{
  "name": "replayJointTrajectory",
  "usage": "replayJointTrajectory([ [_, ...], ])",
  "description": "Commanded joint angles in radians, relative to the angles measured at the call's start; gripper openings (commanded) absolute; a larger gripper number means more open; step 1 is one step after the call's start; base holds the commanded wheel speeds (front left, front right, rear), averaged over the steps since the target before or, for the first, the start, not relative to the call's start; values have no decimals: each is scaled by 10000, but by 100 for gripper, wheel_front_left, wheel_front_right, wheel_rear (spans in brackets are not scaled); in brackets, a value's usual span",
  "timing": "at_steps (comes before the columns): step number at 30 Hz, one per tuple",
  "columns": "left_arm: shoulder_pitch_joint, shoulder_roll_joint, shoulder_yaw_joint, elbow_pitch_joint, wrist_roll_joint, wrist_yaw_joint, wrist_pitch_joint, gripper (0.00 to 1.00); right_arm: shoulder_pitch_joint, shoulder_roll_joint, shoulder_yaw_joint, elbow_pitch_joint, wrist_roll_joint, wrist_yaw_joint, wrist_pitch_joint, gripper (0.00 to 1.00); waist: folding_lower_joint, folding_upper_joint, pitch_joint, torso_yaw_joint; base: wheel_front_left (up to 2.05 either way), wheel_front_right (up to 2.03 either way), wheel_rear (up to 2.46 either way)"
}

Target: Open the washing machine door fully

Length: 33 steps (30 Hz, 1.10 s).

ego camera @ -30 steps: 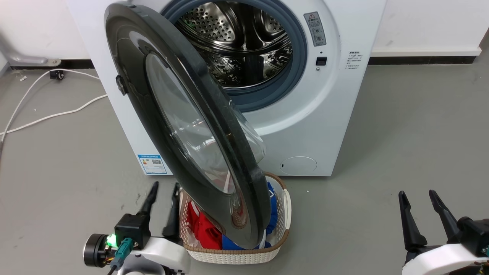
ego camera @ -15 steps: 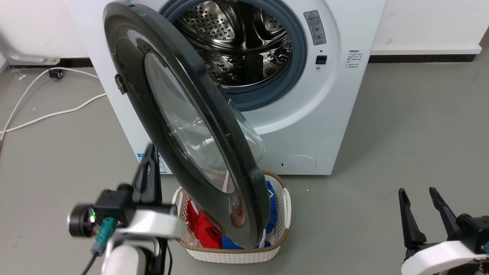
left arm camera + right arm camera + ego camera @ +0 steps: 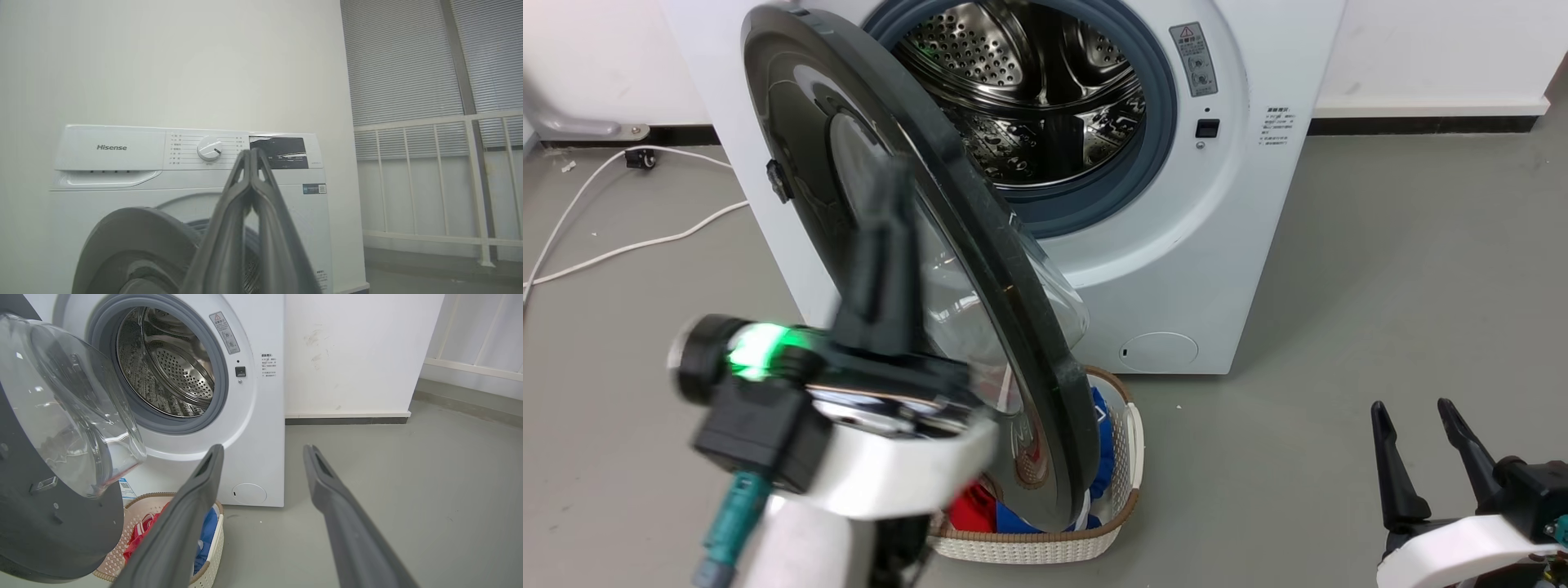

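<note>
So in that last second the left gripper [image 3: 892,184] came right up. It had been sitting low beside the laundry basket [image 3: 1045,543] with its jaws spread, and then it was up at mid-door height, blurred with motion, with the jaws pressed together and nothing between them. The left wrist view agreed, with the two fingers meeting at the tips and pointing at the control panel over the top of the door.

The washing machine door [image 3: 800,139] itself barely budged. It was hanging roughly half open, glass bowl sticking out toward the drum [image 3: 1029,82] and its lower edge over the basket. I couldn't tell if the left gripper was actually touching it or just passing in front of the outer face.

The right gripper [image 3: 1410,406] hadn't moved at all, sitting low on the right, well away from the machine, with its jaws spread and empty.

My read is that the job wasn't done yet. That rise looked like setup for a push, and the door still had plenty of swing left toward the hinge side.
</note>
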<state>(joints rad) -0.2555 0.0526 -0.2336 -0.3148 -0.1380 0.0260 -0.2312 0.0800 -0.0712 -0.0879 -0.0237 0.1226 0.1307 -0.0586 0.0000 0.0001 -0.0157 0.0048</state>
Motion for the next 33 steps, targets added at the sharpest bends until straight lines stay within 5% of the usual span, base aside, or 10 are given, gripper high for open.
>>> replayJointTrajectory([
  [1, -73, -12, -373, -214, -130, -73, 237, 0, 40, 40, -32, -82, -191, 1, 45, 100, 0, -1, -3, -10, 0, 0, 0],
  [18, 950, 165, -4709, -267, -1761, -982, 3417, 0, 356, 155, -341, -155, -244, 1, 267, 100, 0, -1, -29, 149, 0, 0, 0],
  [25, 1630, 358, -5223, 1260, -2197, -1055, 3825, 0, 318, 177, -371, -118, -249, 1, 319, 100, 0, -1, 25, 136, 0, 0, 0],
  [33, 1229, 139, -4809, 3085, -2052, -369, 2911, 0, 189, 189, -283, 22, -158, -1, 348, 100, 0, -1, 73, 4, 0, 0, 0],
])
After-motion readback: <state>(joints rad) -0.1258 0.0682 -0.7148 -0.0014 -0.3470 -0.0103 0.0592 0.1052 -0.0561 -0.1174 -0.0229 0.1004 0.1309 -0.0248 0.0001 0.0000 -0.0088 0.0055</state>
